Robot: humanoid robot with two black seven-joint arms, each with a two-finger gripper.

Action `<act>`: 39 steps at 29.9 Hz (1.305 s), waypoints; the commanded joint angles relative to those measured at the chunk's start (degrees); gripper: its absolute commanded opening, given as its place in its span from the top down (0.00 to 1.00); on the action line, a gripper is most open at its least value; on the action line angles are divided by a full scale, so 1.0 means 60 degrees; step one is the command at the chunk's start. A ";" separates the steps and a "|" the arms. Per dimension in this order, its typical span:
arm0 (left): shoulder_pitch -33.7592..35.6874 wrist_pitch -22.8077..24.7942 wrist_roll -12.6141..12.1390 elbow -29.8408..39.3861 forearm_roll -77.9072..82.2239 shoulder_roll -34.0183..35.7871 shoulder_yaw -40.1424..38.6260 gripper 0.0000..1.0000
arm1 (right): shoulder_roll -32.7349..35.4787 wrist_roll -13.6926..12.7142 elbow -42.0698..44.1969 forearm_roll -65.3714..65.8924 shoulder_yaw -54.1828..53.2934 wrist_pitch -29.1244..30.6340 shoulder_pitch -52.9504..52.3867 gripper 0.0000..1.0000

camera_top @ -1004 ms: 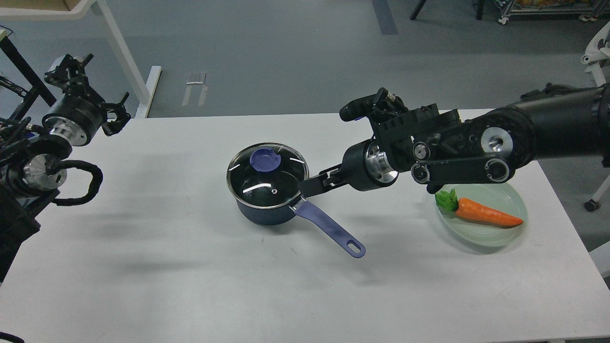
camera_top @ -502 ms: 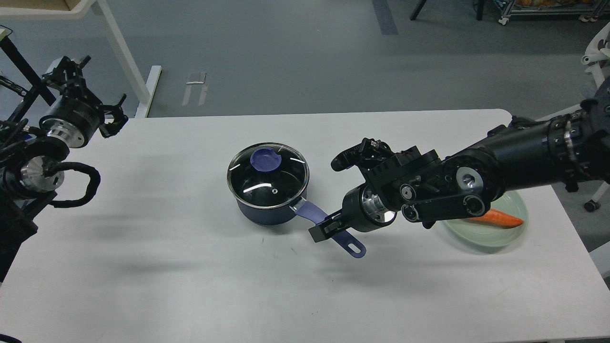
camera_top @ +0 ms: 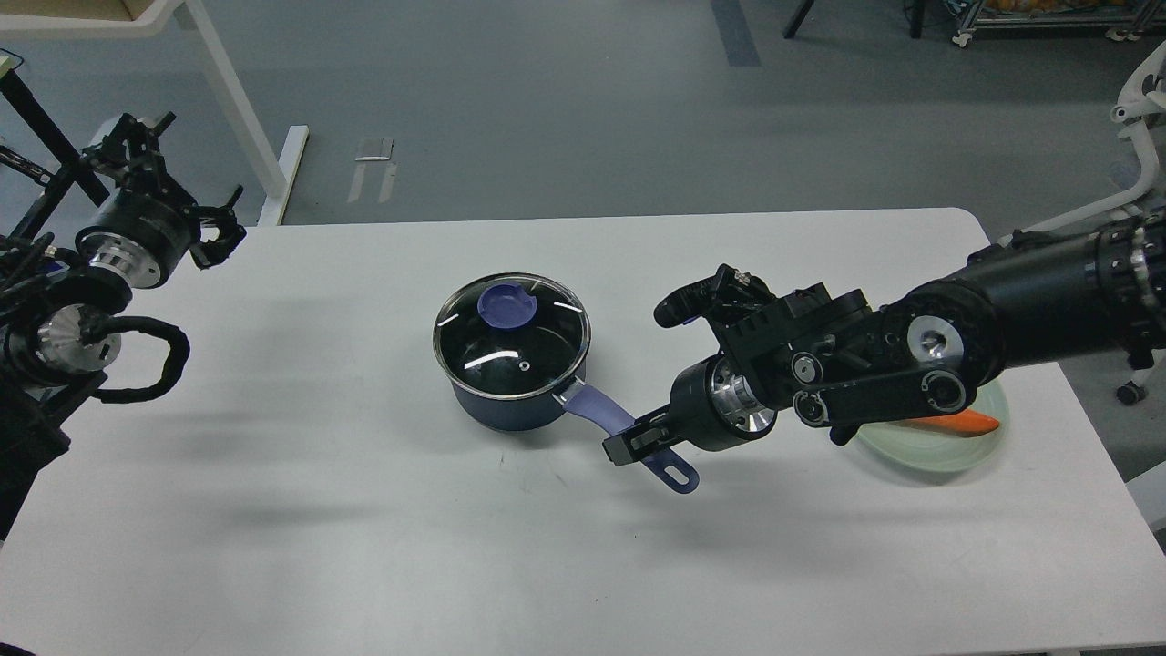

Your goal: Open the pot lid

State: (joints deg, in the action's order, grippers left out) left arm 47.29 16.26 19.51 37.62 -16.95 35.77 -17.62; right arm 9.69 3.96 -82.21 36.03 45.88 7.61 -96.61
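The dark navy pot (camera_top: 510,401) stands at the middle of the white table. Its glass lid (camera_top: 512,335) with the purple-blue knob (camera_top: 506,306) sits closed on it. The long purple handle (camera_top: 606,415) points toward the front right. My right gripper (camera_top: 630,445) is down at the handle, just short of its oval-hole end; its dark fingers overlap the handle, and I cannot tell whether they clamp it. My left gripper (camera_top: 228,223) is far left at the table's back corner, fingers apart and empty.
A pale green plate (camera_top: 947,451) with an orange carrot (camera_top: 967,422) sits at the right, mostly hidden behind my right arm. A white table leg and grey floor lie beyond the table's far edge (camera_top: 583,219).
My right gripper dropped from beside the lid's rim to the pot handle, then shifted slightly right. Its arm now covers most of the carrot. Pot and lid have not moved.
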 commanded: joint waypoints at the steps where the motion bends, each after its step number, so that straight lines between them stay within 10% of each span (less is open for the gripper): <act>1: -0.0001 0.0000 0.0000 0.0014 -0.0002 -0.0001 0.0006 0.01 | 0.0289 -0.0001 -0.0243 0.0000 -0.0015 0.0006 -0.0114 0.52; 25: 0.0263 -0.0014 -0.0102 0.0102 0.1417 -0.0088 -0.0008 0.01 | 0.0480 -0.0015 -0.0405 0.0015 0.0014 0.0167 -0.0276 0.79; 39: 0.2005 -0.1523 0.0073 0.3119 0.8534 -0.0409 -0.0023 0.01 | 0.0480 -0.0015 -0.0405 0.0015 0.0014 0.0167 -0.0276 0.82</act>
State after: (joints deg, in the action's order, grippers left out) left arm 57.19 9.20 19.77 54.13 25.73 34.63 -17.82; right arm 12.55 3.85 -84.69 36.09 45.97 8.63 -98.26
